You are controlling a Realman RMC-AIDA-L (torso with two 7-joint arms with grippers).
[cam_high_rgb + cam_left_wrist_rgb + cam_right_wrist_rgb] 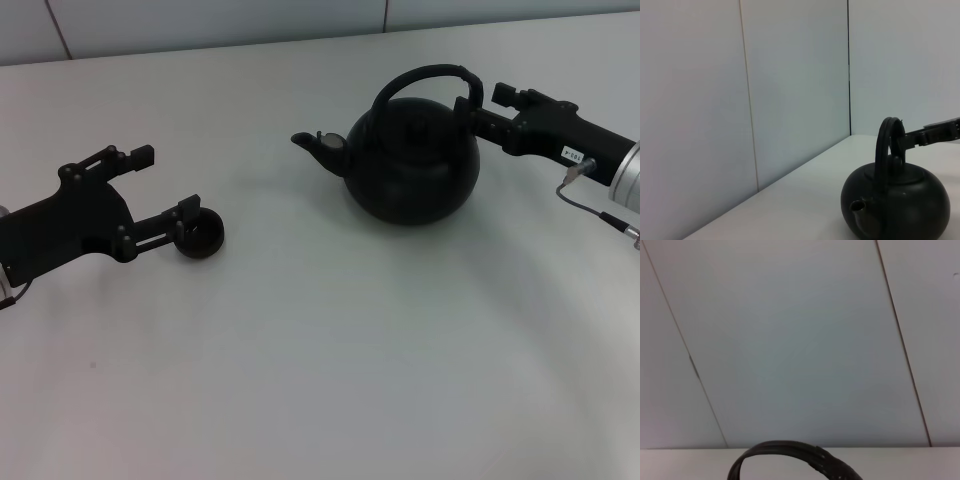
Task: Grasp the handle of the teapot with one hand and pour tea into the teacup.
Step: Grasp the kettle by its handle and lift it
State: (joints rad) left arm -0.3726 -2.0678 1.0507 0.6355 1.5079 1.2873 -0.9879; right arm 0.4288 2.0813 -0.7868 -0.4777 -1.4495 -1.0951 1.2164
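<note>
Right gripper [478, 97] open at arched black handle [425, 77] of round matte black teapot [410, 160]; left gripper [165, 185] spread apart, lower finger well above tiny dark teacup [203, 236].

My left gripper [165, 185]: matte black, angular linkage body, two thin fingers with blocky tips, small round screws at the joints. My right gripper [480, 98]: same black build, small white label on the body, silver cylindrical wrist [625, 172] behind it, thin grey cable [590, 205] looping off the wrist.
</note>
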